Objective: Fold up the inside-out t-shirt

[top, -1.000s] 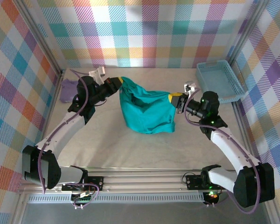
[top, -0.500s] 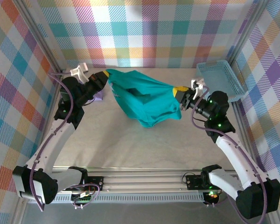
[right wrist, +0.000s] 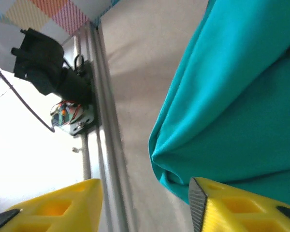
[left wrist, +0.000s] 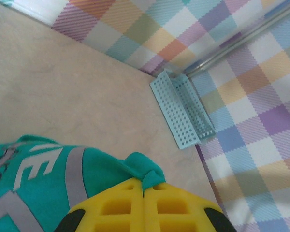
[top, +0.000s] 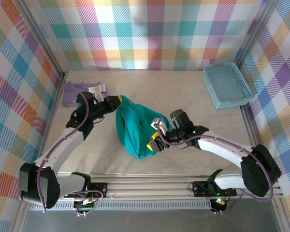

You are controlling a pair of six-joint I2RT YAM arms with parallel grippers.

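Top external: left pincer (top: 117,100) grips bunched t-shirt (top: 133,128).

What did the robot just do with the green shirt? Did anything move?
The right gripper let go of the t-shirt and swung in toward the near middle, and its jaws are now open beside the cloth. The left gripper came back down, still pinching its corner, so the shirt went from stretched out to a bunched heap. The blue basket and purple garment stayed put.

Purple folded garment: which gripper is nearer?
Left. The left gripper pinches the t-shirt just beside the purple garment; right gripper sits farther off, open at the shirt's near-right edge.
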